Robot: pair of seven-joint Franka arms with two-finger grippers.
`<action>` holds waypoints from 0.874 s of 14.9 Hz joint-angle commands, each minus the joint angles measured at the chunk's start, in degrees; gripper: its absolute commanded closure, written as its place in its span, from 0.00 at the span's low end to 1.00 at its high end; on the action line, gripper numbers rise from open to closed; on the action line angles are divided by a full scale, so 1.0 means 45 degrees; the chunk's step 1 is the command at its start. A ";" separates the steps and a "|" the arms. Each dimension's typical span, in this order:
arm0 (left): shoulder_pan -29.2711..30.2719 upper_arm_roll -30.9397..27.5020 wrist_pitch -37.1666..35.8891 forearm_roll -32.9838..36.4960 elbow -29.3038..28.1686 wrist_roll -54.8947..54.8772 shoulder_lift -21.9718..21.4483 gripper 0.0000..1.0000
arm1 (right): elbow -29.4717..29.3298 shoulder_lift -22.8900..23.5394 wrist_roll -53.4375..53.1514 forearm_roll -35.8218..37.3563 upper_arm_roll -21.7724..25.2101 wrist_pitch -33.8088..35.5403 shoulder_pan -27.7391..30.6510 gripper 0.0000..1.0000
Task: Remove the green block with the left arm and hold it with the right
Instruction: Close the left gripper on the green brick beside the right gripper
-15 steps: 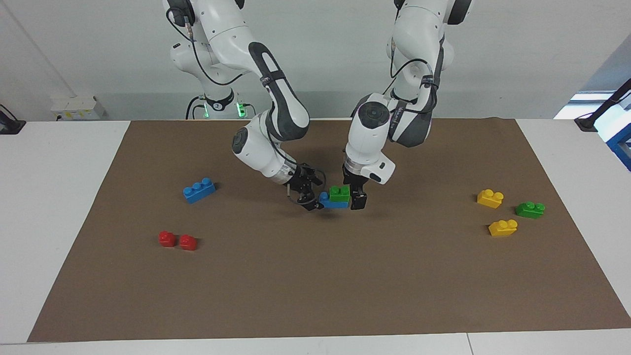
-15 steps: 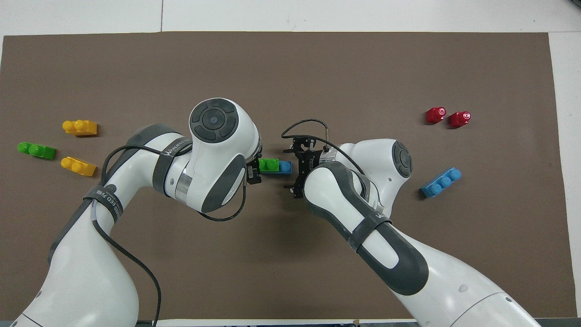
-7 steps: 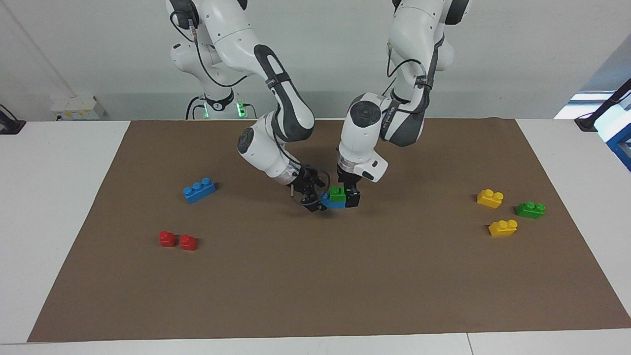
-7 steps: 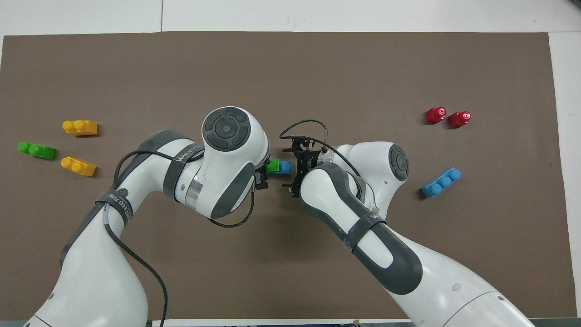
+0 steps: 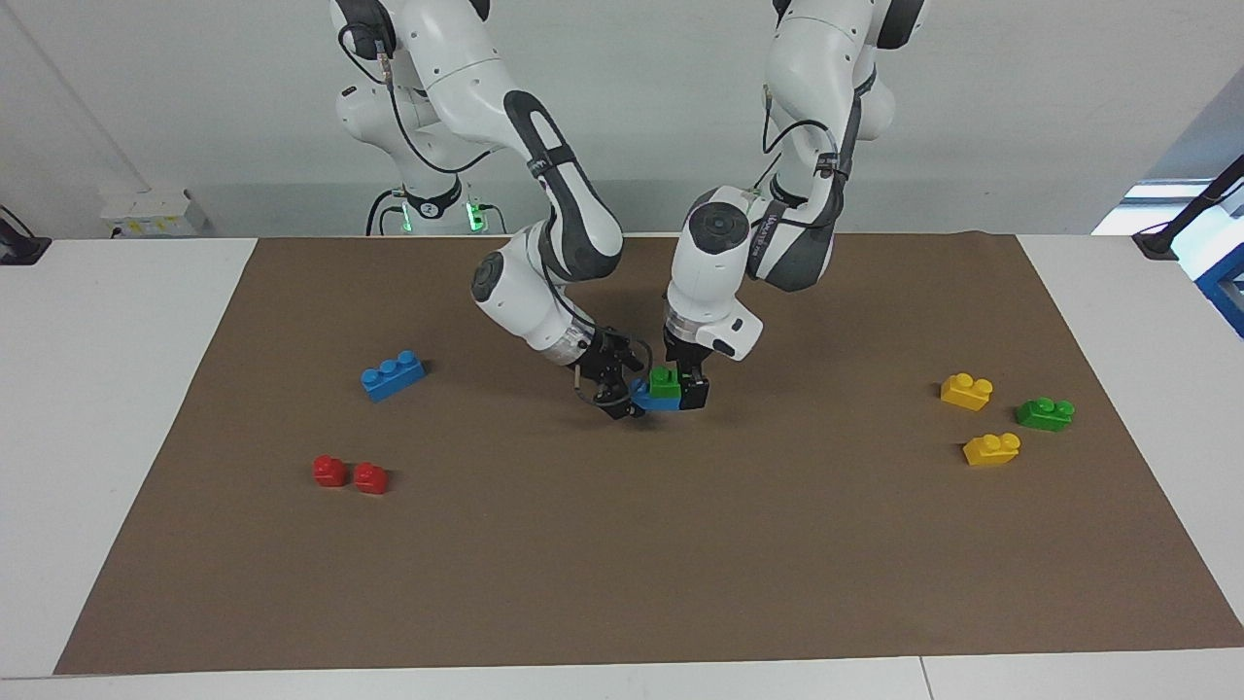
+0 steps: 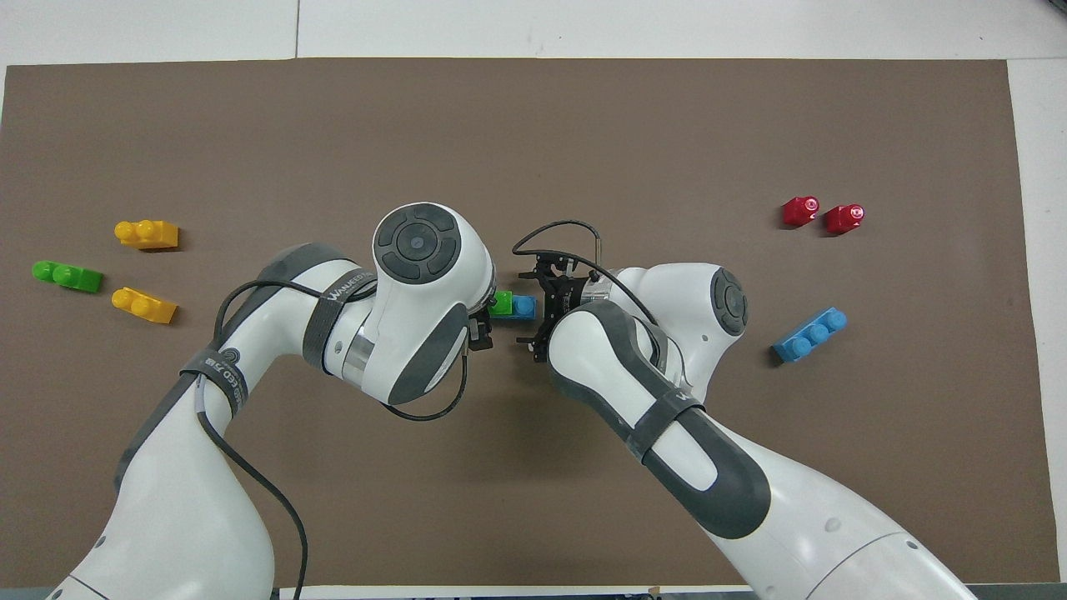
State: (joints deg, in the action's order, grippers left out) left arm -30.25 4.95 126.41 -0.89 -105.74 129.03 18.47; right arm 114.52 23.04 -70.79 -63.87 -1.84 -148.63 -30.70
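The green block (image 5: 666, 382) (image 6: 501, 303) sits pressed onto one end of a blue brick (image 5: 644, 397) (image 6: 524, 307) in the middle of the brown mat (image 5: 622, 544). My left gripper (image 5: 683, 387) comes straight down on it, open, with a finger on either side of the green block. One finger (image 5: 694, 392) shows beside the block; the wrist hides most of this gripper in the overhead view. My right gripper (image 5: 622, 397) (image 6: 533, 308) reaches in low and slanted at the blue brick's bare end, open, with its fingers straddling that end.
A three-stud blue brick (image 5: 393, 374) and two red pieces (image 5: 350, 473) lie toward the right arm's end. Two yellow bricks (image 5: 966, 391) (image 5: 991, 448) and a darker green brick (image 5: 1045, 413) lie toward the left arm's end.
My left gripper was already at the stack and has shifted slightly further over the green block. The right gripper has edged closer onto the blue brick's end. The stack has stayed put.
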 commanded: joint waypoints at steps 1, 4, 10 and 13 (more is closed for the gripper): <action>-0.0192 -0.0162 0.0307 0.0257 -0.0291 0.0311 -0.0158 0.00 | -0.0137 0.0191 0.0379 -0.0337 -0.0020 -0.0486 -0.0187 0.26; -0.0192 -0.0162 0.0326 0.0257 -0.0428 0.0311 -0.0178 0.00 | -0.0137 0.0230 0.0379 -0.0337 -0.0020 -0.0487 -0.0306 0.48; -0.0192 -0.0162 0.0346 0.0257 -0.0448 0.0350 -0.0178 0.00 | -0.0157 0.0230 0.0418 -0.0337 -0.0020 -0.0487 -0.0325 1.00; -0.0173 -0.0162 0.0346 0.0257 -0.0467 0.0350 -0.0197 0.00 | -0.0157 0.0230 0.0399 -0.0337 -0.0020 -0.0487 -0.0325 1.00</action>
State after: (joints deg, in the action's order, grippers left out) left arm -30.25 4.92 126.59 -0.87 -106.35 129.26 18.47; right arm 114.50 23.32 -70.77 -63.88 -1.85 -149.68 -32.00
